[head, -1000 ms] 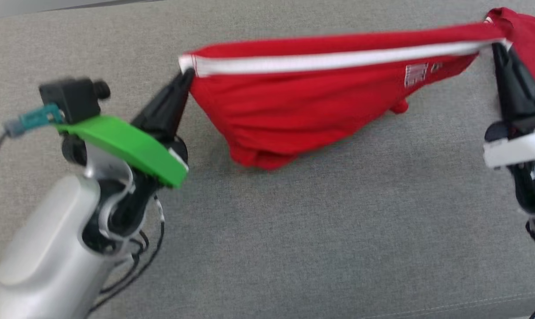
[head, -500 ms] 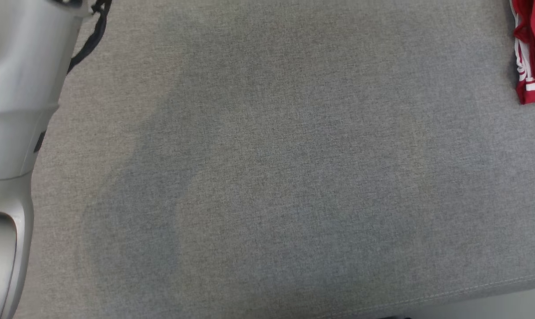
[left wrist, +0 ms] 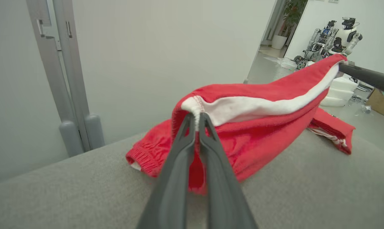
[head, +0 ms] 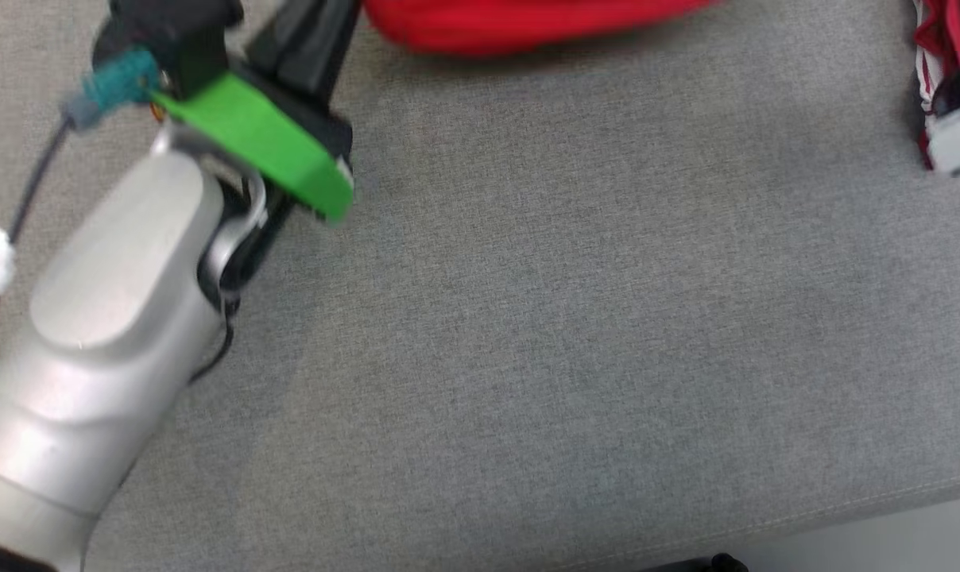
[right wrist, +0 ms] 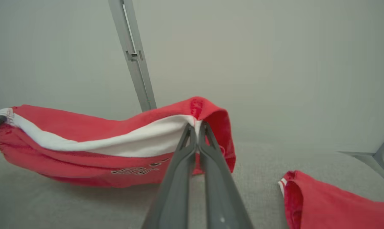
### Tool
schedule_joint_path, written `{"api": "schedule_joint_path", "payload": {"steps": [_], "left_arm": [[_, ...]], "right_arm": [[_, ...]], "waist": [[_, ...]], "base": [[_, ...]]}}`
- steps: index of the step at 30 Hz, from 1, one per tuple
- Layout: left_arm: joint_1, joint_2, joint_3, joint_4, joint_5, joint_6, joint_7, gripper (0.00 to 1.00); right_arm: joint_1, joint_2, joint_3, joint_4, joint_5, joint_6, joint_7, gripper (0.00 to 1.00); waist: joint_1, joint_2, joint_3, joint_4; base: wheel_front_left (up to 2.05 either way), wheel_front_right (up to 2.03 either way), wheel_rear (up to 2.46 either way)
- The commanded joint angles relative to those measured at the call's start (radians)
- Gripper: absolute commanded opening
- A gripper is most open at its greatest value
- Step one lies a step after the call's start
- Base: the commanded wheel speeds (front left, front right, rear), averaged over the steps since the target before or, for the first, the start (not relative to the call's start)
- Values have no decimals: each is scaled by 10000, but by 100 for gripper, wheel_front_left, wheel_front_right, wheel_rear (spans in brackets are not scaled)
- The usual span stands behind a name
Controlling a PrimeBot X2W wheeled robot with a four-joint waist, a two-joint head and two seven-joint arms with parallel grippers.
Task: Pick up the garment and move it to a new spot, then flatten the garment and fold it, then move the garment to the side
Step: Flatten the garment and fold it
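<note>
The left claw [left wrist: 195, 116] is clamped tight on the red garment [left wrist: 258, 136] at one stripe end, the right claw [right wrist: 196, 125] on the other. It sags between them, apparently touching the cushion [left wrist: 306, 190].

Red fabric garment [left wrist: 258, 140] with one broad white band [left wrist: 258, 108] along its upper edge; below the band, small printed lettering [right wrist: 134, 171] in dark and white. Beneath the garment: plain mid-grey woven upholstery surface [head: 567, 318], finely flecked. At the garment's two ends: left gripper [left wrist: 196, 119] and right gripper [right wrist: 196, 127], both with matt dark grey fingers. Beside the garment's left end: bright green flat plastic plate [head: 265, 143], teal cable plug [head: 118, 79], smooth silver-grey forearm shell [head: 106, 318]. To the garment's right: second red cloth piece [right wrist: 338, 203], thin white stripes at its edge. Behind the garment: plain off-white wall [left wrist: 147, 47] and grey metal post [left wrist: 68, 79].
</note>
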Motion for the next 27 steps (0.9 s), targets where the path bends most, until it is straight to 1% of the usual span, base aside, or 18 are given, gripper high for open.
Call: {"api": "schedule_joint_path", "payload": {"steps": [1,4,7,10,13,16,18,21,24,25,26,27], "left_arm": [[667,297,-119,-227,-71,-45,-121,0],[2110,729,-330,-940,-65,-36,-234,0],[3377,986,-425,-1601,-21,-37,-287,0],[4520,1187,-518,-2137,244,107,-295,0],[5517,1333,-635,-2623,514,285,-293,0],[6471,1608,-811,-3116,626,508,-295,0],[7045,1774,-905,-3547,563,657,-296,0],[7712,2175,-1001,-4194,406,825,-191,0],[8218,2570,-1172,-5087,135,811,173,0],[8341,2679,-1174,-5390,-70,752,274,0],[8472,2814,-1140,-5705,-367,778,454,0],[8486,2950,-1106,-5957,-442,808,591,0]], "right_arm": [[601,-131,151,-205,321,-19,101,0],[1913,-497,398,-637,1111,-21,295,0],[3076,-791,433,-1043,2042,-21,429,0],[4196,-1165,480,-1502,2905,-21,546,0],[5170,-1531,588,-1992,3528,-19,689,0],[6215,-1931,654,-2570,4122,-19,837,0],[6893,-2219,633,-2955,4480,-19,913,0],[7770,-2700,528,-3613,4969,-19,1037,0],[8583,-3297,225,-4354,5400,-18,1001,0],[8779,-3503,87,-4540,5462,-18,946,0],[8993,-3809,-130,-4652,5436,-18,854,0],[9116,-4025,-284,-4699,5362,-19,836,0]], "waist": [[-1,0,18,41],[-1,0,2,166],[-1,0,-113,324],[-1,0,-397,471],[-1,0,-794,573],[-1,0,-1316,690],[-1,0,-1631,772],[-1,0,-1978,885],[-1,0,-2289,1014],[-1,0,-2344,1044],[-1,0,-2396,1089],[-1,0,-2415,1117]], "base": [[0,0,0],[0,0,0],[0,0,0],[0,0,0],[0,0,0],[0,0,0],[0,0,0],[0,0,0],[0,0,0],[0,0,0],[0,0,0],[0,0,0]]}}
